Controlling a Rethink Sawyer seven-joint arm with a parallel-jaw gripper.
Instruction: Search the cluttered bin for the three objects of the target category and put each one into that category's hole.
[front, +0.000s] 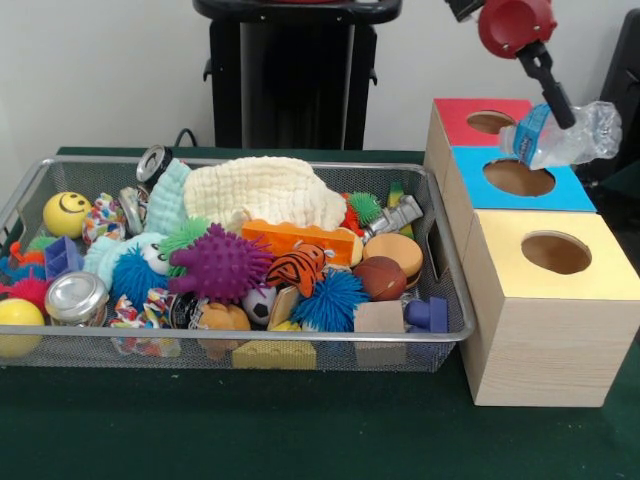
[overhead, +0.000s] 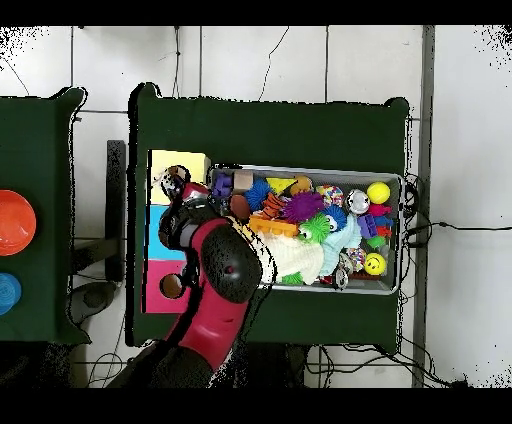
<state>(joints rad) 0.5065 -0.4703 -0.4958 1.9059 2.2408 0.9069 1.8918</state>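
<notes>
Clutter fills the mesh bin (front: 445, 290) at left; I see no second bottle there. At right, the gripper (front: 560, 115) pinches a crumpled clear plastic bottle (front: 562, 135) mid-body above the yellow box's hole (front: 518, 178). I judge it light, slick, easily crushed; the label band suits gripping.

A crumpled clear plastic bottle (front: 568, 135) (blue label) is held tilted above the yellow-topped box (front: 560, 193), over its hole (front: 519, 178).

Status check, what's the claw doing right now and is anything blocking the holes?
Claw shut on crumpled plastic bottle, held above the yellow box. Yellow hole open below. Nothing blocking.
</notes>
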